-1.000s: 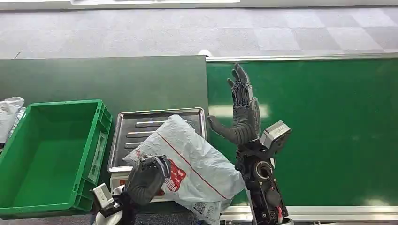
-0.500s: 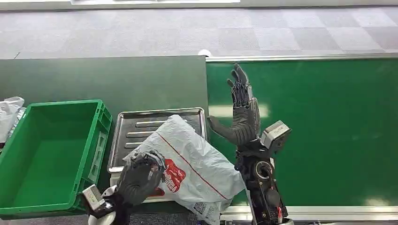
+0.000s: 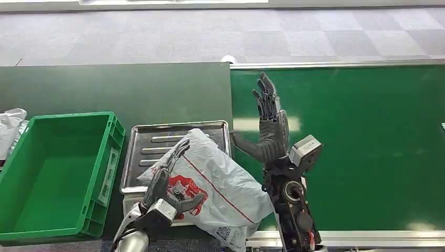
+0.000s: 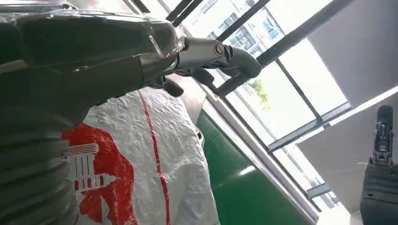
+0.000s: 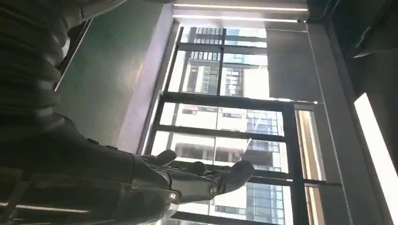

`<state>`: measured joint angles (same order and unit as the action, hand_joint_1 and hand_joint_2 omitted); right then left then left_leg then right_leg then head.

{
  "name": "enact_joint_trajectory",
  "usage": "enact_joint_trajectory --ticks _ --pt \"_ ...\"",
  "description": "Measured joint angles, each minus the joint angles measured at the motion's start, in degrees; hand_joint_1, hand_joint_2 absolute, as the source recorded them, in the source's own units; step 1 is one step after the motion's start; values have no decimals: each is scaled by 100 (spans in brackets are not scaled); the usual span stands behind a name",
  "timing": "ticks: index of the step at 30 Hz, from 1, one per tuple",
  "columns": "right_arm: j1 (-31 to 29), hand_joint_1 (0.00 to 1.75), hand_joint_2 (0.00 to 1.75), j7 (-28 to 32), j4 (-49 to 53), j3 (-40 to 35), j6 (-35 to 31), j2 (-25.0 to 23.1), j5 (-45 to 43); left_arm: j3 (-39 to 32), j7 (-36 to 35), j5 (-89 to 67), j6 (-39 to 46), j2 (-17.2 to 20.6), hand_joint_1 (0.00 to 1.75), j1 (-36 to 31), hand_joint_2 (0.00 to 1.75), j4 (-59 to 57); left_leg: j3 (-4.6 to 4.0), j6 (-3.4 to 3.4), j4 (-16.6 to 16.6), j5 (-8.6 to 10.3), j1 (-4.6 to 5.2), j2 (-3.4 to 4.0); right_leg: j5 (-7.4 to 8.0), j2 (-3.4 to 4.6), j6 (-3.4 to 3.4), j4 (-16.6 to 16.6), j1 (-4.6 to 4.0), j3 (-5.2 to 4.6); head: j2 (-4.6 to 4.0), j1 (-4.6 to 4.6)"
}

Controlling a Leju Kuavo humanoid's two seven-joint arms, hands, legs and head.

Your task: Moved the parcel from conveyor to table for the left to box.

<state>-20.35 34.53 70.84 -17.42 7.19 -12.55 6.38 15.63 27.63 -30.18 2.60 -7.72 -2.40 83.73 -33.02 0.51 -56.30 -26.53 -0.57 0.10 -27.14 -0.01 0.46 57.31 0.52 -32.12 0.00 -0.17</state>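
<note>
The parcel [image 3: 210, 184], a white plastic mailer bag with a red stripe and red print, lies on the dark green table [image 3: 115, 89], draped over the near right part of a steel tray [image 3: 157, 142], one corner hanging past the table's near edge beside the conveyor. The conveyor [image 3: 357, 147], a bright green belt with a metal rim, runs along the right, touching the table's side. A green plastic crate [image 3: 31, 210] stands at the left of the table, just beside the tray. A crumpled white bag [image 3: 10, 126] lies beyond the crate's left wall. The right hand [image 3: 270, 126] stands upright over the belt just beside the parcel, fingers straight and spread, holding nothing. The left hand [image 3: 170, 181] rests above the parcel's red print, fingers stretched out and apart, thumb to the side, with nothing gripped.
</note>
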Motion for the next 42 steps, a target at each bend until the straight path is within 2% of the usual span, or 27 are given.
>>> enact_joint_trajectory --ticks 6,12,17,26,27,28,29,30,33,42 --pt "24 0 175 -7 2 20 -22 0 0 94 -313 -371 670 -24 0 -87 175 -190 0 0 0 0 0 0 0 0 0 0 0 -1 0 -2" --pt "70 0 175 -24 42 33 -48 0 18 254 -892 -1458 1454 -35 0 -208 175 -439 1 0 0 0 0 0 0 0 0 0 0 0 0 -2" --pt "74 0 175 -42 114 50 -48 0 53 380 -1163 -1854 1455 -96 0 -325 175 -695 1 0 0 0 0 0 0 0 0 0 0 0 0 -2" --pt "71 0 175 -85 230 81 2 -20 153 656 -1539 -2382 937 -208 0 -556 175 -1200 1 0 0 0 0 -2 0 0 0 0 0 4 0 0" --pt "70 0 175 -92 243 83 9 -24 157 677 -1547 -2380 879 -212 28 -579 175 -1243 2 0 0 0 0 -2 0 -1 0 0 0 6 0 0" --pt "69 0 175 -96 251 83 18 -26 171 695 -1547 -2374 786 -216 28 -604 175 -1281 4 0 0 0 0 -2 0 -2 0 0 0 8 0 -2" --pt "68 0 175 -107 262 81 20 -26 181 704 -1547 -2339 673 -216 143 -620 175 -1309 5 0 0 0 0 -2 0 -2 0 0 0 11 0 0" --pt "68 0 175 -114 278 81 22 -26 190 712 -1547 -2332 574 -219 164 -640 175 -1333 6 0 0 0 0 -2 0 -4 0 0 1 13 0 -2" --pt "64 0 175 -162 315 79 22 -26 214 726 -1543 -2330 408 -227 173 -682 175 -1399 10 -1 0 0 1 -2 0 -6 0 0 1 17 0 -2" --pt "74 0 175 -197 415 81 20 -26 221 675 -1136 -1776 312 -260 175 -717 175 -1442 21 -1 0 1 1 -4 0 -8 0 -1 1 28 0 -2"
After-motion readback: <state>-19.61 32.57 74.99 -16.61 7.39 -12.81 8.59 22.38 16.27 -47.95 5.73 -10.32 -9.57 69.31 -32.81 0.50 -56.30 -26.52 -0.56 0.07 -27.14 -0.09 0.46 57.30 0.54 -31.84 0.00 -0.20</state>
